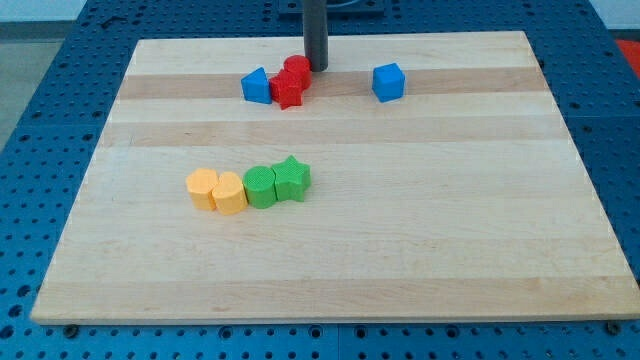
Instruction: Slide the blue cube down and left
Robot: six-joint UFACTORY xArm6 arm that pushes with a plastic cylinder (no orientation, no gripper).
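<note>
Standing at the view's top, my tip (pixel 316 67) is a bare rod end that clasps nothing. We find it to the view's left of the blue cube (pixel 388 82), a little higher in the view and clearly apart from it.

Nearest to us, well below the blue cube and to its left, four blocks lie in a short row on the worktop (pixel 400 260), each touching the next. Farthest from the cube is a yellow block (pixel 202 188), then a second yellow block (pixel 229 194); we cannot tell their shapes. Next is a green block (pixel 260 187) with a rounded top, and closest to the cube is a green star (pixel 291 178). The row rises slightly toward the cube.

Farther back, level with the blue cube and to its left, three blocks are bunched together. A blue wedge (pixel 257 86) lies farthest from the cube. Pressed against it is a red block (pixel 289 90), and behind that a second red block (pixel 297 68); their shapes are unclear. My tip is just beside this rear red block, on the side facing the cube, and we cannot tell whether they touch.

The blue cube sits alone near the worktop's far edge, right of centre in the view.
</note>
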